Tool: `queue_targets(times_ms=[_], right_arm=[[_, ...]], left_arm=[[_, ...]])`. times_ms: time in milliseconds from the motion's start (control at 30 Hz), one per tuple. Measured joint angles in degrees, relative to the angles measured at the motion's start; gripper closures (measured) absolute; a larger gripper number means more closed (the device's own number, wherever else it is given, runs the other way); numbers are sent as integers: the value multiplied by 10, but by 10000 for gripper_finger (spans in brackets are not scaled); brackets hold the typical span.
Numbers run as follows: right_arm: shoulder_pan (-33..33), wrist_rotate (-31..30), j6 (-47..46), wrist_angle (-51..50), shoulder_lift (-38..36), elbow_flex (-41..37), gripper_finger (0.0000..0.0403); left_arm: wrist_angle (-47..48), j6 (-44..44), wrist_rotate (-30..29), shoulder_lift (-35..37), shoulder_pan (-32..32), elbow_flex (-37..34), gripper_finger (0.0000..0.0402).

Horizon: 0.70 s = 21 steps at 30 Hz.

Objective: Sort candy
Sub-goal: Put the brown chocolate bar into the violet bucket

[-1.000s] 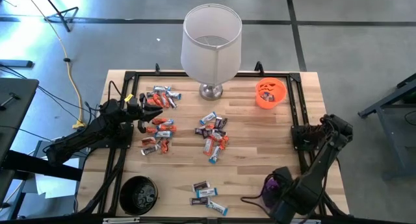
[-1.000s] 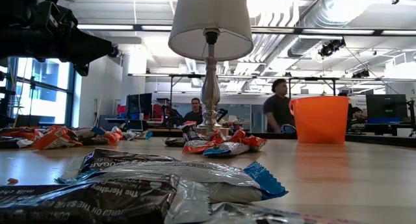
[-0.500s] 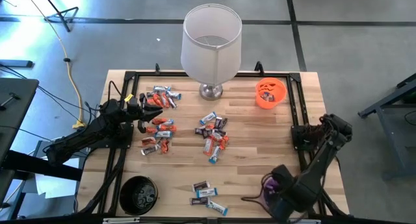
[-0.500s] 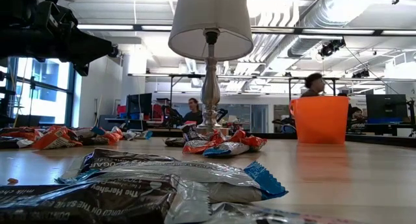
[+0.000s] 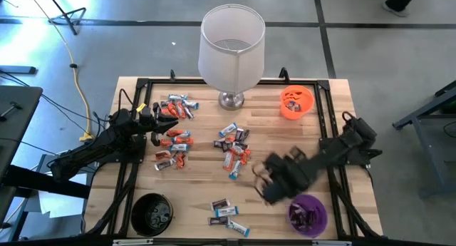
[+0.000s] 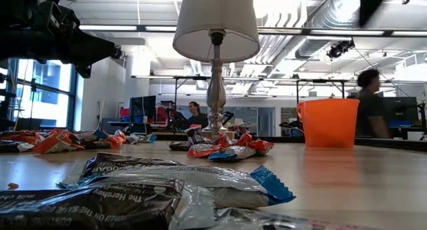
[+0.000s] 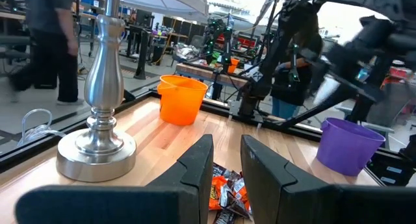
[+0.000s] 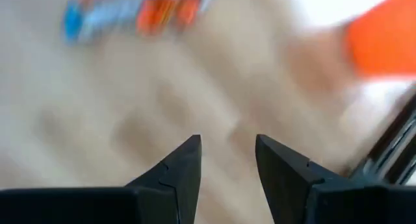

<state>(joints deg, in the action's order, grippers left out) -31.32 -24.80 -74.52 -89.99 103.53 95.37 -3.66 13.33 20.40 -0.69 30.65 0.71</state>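
While its two dark fingers stand spread with nothing between them, the right claw (image 5: pixel 262 187) hangs over bare wood, just left of the purple bowl (image 5: pixel 308 212) and to the right of the middle heap of candy (image 5: pixel 234 147). In its own wrist view the fingers (image 8: pixel 174 169) frame only blurred worktop, with a few orange and blue wrappers farther off. The purple bowl already holds some dark-wrapped pieces, so part of the sorting looks done there. The orange bowl (image 5: pixel 296 102) at the far right corner has something dark inside, though I cannot tell whether it is candy. The black bowl (image 5: pixel 152 213) at the near left is too dark to read.

The left claw (image 5: pixel 169 126) waits over the left-hand scatter, its fingers (image 7: pixel 198 169) parted a little and holding nothing.

Most of the work seems left. Candy lies loose in four groups on the worktop (image 5: pixel 192 192): a small cluster beside the lamp (image 5: pixel 231 57) base, an orange-heavy spread under the left claw, the mixed heap at the centre, and a few brown and blue-white bars near the front edge between the black and purple bowls. By my reckoning the job is in its early part, with dozens of pieces still unsorted.
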Motion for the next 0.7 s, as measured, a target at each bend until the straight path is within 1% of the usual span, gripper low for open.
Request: queue_targets(times_ms=[67, 200, 300, 367, 433, 567, 633, 700], right_arm=[[37, -42, 1, 0, 0, 0, 263], [102, -89, 4, 16, 0, 0, 263], [145, -137, 2, 62, 0, 0, 263], [170, -153, 8, 101, 0, 0, 263], [194, -149, 36, 160, -1, -11, 263], [241, -86, 100, 282, -1, -59, 263], [263, -68, 105, 335, -1, -94, 263], [281, -65, 99, 374, 0, -124, 263]], left_arm=[[0, 0, 0, 0, 0, 0, 337], [0, 0, 0, 0, 0, 0, 337], [0, 0, 0, 0, 0, 0, 337], [0, 0, 0, 0, 0, 0, 337], [0, 0, 0, 0, 0, 0, 337], [0, 0, 0, 0, 0, 0, 337], [0, 0, 0, 0, 0, 0, 337], [0, 0, 0, 0, 0, 0, 337]])
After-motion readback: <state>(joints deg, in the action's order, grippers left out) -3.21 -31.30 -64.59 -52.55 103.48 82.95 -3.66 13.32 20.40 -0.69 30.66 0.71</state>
